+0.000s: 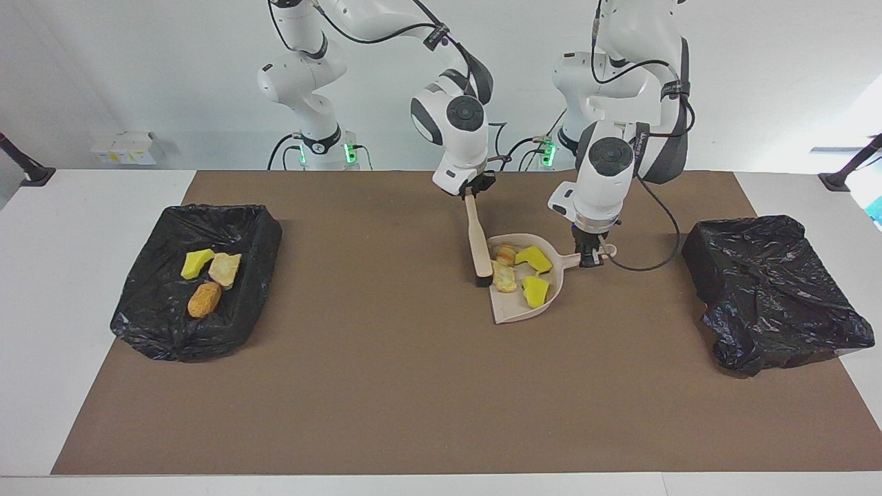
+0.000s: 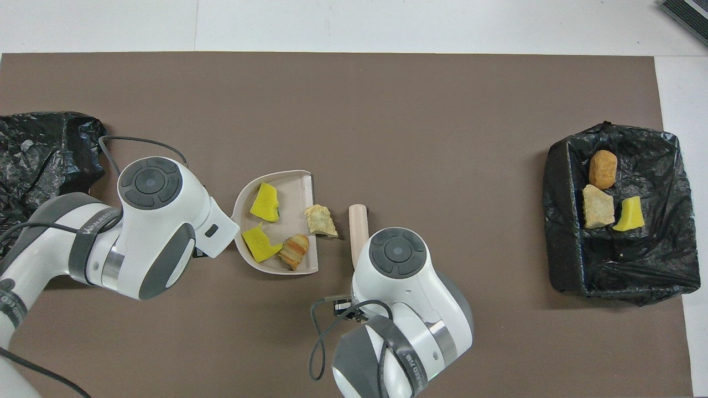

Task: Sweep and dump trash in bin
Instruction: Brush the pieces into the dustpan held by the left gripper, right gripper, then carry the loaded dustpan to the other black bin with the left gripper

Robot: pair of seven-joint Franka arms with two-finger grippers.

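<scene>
Left gripper clamps the dustpan handle, right gripper clasps the brush slanted at its mouth; four trash pieces in the dustpan, three in one bin

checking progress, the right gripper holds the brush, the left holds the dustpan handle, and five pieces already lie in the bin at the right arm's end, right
Not quite: that bin holds three pieces, not five: a yellow sponge chunk and two tan pastries, as the overhead view shows. The right gripper does hold the brush, and the left gripper the dustpan handle.
</scene>
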